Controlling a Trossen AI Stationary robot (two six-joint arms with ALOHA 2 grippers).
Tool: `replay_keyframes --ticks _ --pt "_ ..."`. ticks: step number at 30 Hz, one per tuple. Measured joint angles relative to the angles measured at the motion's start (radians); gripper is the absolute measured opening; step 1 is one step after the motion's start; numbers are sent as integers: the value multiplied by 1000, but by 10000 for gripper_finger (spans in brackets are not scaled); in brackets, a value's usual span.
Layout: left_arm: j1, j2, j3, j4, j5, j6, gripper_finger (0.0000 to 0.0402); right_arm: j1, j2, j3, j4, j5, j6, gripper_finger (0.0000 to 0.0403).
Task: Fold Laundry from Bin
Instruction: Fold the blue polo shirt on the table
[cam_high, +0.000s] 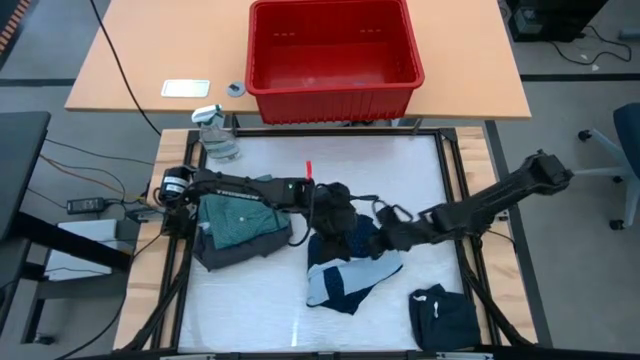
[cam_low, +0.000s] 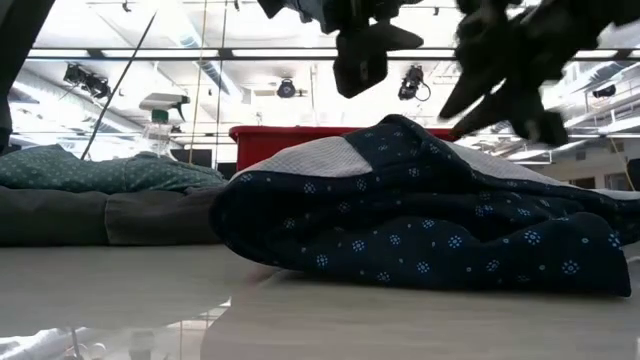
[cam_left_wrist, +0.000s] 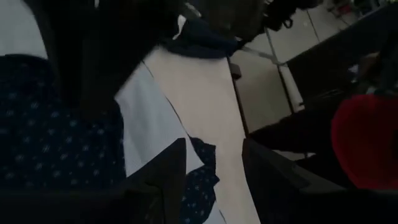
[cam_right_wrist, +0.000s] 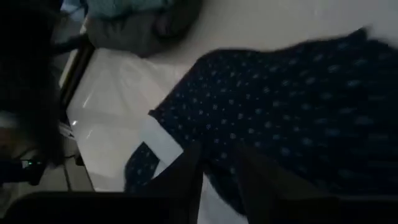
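A navy dotted garment (cam_high: 352, 268) lies bunched in the middle of the table, part of its pale inside (cam_high: 325, 285) turned up. Both grippers hang just above it and touch nothing. My left gripper (cam_left_wrist: 214, 180) is open over its left part, and the low view shows it (cam_low: 360, 50) clear of the cloth. My right gripper (cam_right_wrist: 219, 180) stands over the right part with a narrow gap between its fingers, also clear (cam_low: 505, 90). At the left, a folded teal dotted T-shirt (cam_high: 238, 222) rests on a dark grey piece (cam_high: 225, 252). The red bin (cam_high: 330, 105) stands beyond the far edge.
A dark folded piece (cam_high: 442, 318) lies at the near right corner. A spray bottle (cam_high: 215, 132) stands at the far left corner. White table surface (cam_high: 340, 160) shows between the garment and the far edge. The bin sits on a separate wooden table (cam_high: 140, 70).
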Motion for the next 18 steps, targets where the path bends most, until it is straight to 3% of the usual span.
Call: replay_keyframes --ticks 4,11,15,18 --pt "-52 0 -11 -70 -31 -20 162 2 144 -25 134 -65 -6 82" --pt "-117 6 -161 -60 -128 -113 162 60 321 -31 84 -196 56 55" --pt "-128 6 -252 72 -163 -219 162 86 309 -26 -10 -210 99 43" --pt "-125 6 -287 185 -172 -303 162 102 219 -35 -114 -214 89 39"
